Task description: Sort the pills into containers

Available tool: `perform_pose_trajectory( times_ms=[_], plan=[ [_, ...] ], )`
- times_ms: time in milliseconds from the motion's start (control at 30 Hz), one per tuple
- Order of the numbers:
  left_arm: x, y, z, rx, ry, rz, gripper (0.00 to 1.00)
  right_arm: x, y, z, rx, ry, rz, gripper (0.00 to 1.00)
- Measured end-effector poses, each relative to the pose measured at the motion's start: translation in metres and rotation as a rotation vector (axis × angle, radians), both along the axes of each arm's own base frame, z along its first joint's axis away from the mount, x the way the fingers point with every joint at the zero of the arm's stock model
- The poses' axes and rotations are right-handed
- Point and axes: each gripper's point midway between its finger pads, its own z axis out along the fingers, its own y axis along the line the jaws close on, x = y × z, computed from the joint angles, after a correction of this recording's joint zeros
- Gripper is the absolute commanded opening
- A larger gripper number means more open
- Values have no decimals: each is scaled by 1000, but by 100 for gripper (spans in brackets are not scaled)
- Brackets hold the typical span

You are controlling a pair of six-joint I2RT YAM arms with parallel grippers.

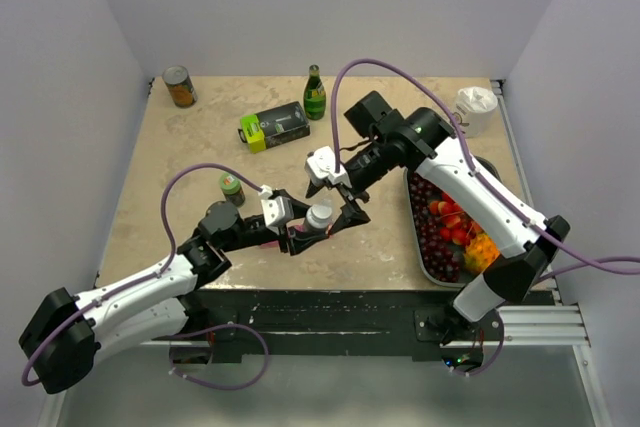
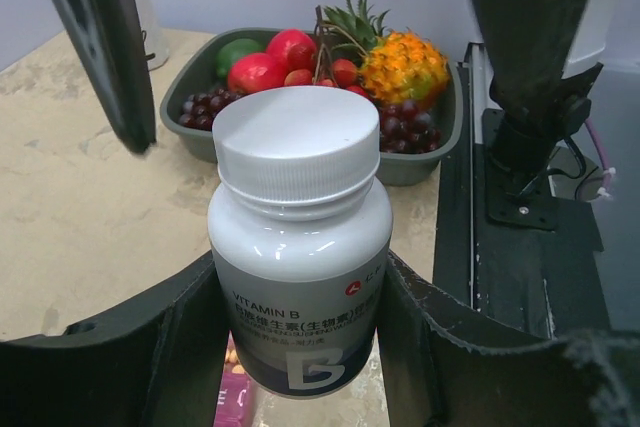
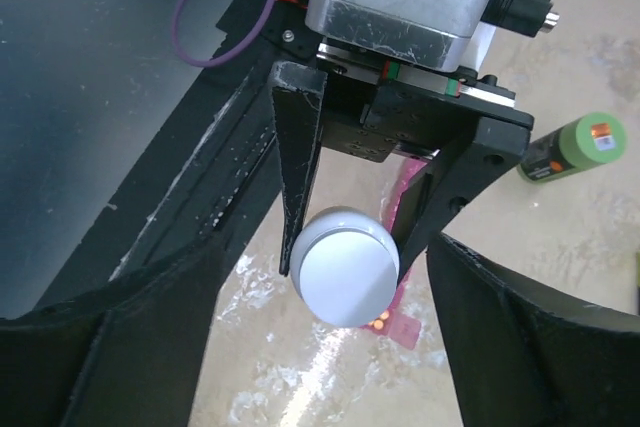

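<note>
Your left gripper [image 2: 300,322] is clamped on the bottle [image 2: 300,247]. Its black fingers press the smooth, glossy white sides below the shoulder. The bottle is upright, with its label facing the wrist camera. The cap [image 2: 295,147] is white, round and flat-topped, and seated on the neck.

Your right gripper [image 3: 345,257] is spread wide, with one matte black finger on either side of the cap. Neither touches it; the left wrist view shows a gap on both sides.

The organiser [image 3: 408,322] is translucent pink plastic, flat on the table directly under the held bottle. Only a sliver shows past the cap, so the lids cannot be read.

The table [image 1: 180,157] is beige, marbled and slightly shiny. Bare surface lies to the left and beyond the grippers. The tray [image 2: 415,162] sits near on the right; it is dark grey with a rounded rim and heaped with fruit. A small green bottle [image 3: 570,152] sits on the table beside your left wrist. The table's near edge, a black frame, runs close behind both grippers.
</note>
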Motion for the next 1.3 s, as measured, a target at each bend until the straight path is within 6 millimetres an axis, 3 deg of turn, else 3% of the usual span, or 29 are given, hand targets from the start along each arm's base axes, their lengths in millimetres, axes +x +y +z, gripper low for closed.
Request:
perform_pose_trajectory(
  times_ms=[200, 400, 533, 733, 767, 800, 867, 967, 1000, 1067, 1100, 1133, 1167, 1200, 1300],
  plan=[
    [-5, -4, 1, 0, 10, -37, 0, 0, 1, -15, -52, 27, -16, 68],
    [-6, -5, 1, 1, 16, -48, 0, 4, 0, -18, -73, 29, -43, 38],
    [-5, -4, -1, 6, 24, -38, 0, 7, 2, -21, -82, 41, -71, 34],
    [13, 5, -8, -3, 30, 93, 0, 23, 11, -30, -80, 111, -232, 23],
    [19, 8, -8, -10, 26, 130, 0, 29, 13, -31, -78, 128, -283, 21],
    [25, 11, -10, -16, 22, 170, 0, 35, 15, -33, -75, 141, -338, 13],
    [37, 16, -11, -30, 16, 249, 0, 53, 17, -35, -58, 191, -473, 10],
    [61, 21, -12, -48, 10, 380, 0, 80, 18, -37, -31, 279, -639, 20],
    [66, 21, -14, -47, 10, 409, 0, 86, 17, -38, -26, 304, -677, 33],
    [77, 20, -19, -38, 13, 456, 0, 98, 16, -43, -29, 358, -744, 48],
    [81, 20, -21, -33, 14, 470, 0, 102, 15, -45, -30, 376, -763, 66],
    [84, 19, -23, -28, 16, 479, 0, 106, 15, -47, -33, 388, -777, 75],
    [86, 18, -24, -31, 14, 484, 0, 108, 13, -47, -38, 401, -786, 94],
    [88, 18, -21, -43, 7, 491, 0, 108, 11, -48, -49, 409, -788, 99],
    [91, 21, -3, -105, -27, 499, 0, 110, -3, -39, -50, 418, -767, 99]
  ],
)
